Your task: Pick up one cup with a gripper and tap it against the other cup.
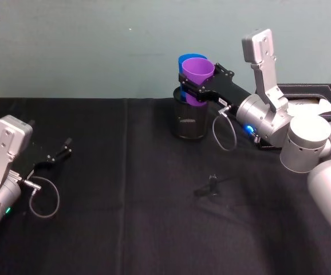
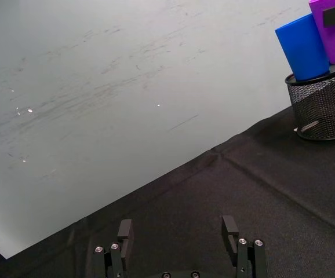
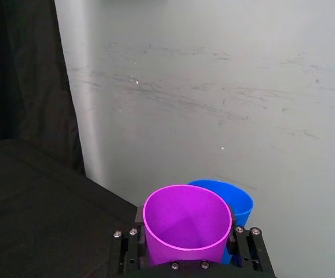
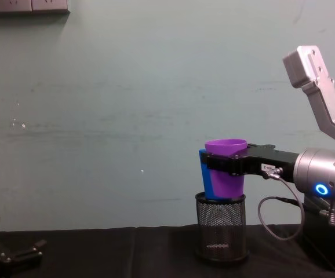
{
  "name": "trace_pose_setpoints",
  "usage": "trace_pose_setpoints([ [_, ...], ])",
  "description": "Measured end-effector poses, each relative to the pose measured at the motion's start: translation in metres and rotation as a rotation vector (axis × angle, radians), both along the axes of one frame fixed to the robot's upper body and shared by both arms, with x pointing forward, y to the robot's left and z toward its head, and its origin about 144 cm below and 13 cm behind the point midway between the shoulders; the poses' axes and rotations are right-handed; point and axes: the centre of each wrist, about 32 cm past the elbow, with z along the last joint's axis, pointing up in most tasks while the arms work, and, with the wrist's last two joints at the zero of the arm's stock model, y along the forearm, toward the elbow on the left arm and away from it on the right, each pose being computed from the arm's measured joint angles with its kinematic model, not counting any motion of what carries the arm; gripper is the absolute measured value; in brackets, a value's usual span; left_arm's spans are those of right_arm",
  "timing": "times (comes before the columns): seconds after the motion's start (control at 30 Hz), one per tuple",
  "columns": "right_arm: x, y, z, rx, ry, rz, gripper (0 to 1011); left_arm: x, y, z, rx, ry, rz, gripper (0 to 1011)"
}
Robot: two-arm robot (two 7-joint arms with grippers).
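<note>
Fingers [image 3: 244, 246] of right gripper [image 1: 197, 86] clamping purple cup [image 1: 199, 70] beside blue cup [image 1: 184, 60], left gripper's [image 1: 66, 147] spread over black cloth [image 1: 125, 200], pale wall [image 1: 97, 46].

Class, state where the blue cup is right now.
In the head view the blue cup stands in the mesh pen holder, right of centre, just behind the purple cup.

The wall [image 1: 97, 46] close behind the mesh holder [image 1: 189, 123], blue cup [image 1: 184, 59] standing in it, just beside the purple cup [image 1: 198, 71] in my right gripper [image 1: 193, 86], black table [image 1: 125, 200] open in front and leftward, my left gripper [image 1: 62, 150] parked low at far left.
</note>
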Motion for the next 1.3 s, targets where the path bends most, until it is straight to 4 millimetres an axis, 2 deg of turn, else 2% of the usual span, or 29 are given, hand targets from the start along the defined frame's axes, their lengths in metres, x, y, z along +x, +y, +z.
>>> trace_pose_setpoints([
  [1.3, 0.0, 0.0, 0.0, 0.0, 0.0, 0.0, 749, 0.0, 0.0, 0.0, 0.0, 0.0, 0.0, 1000],
])
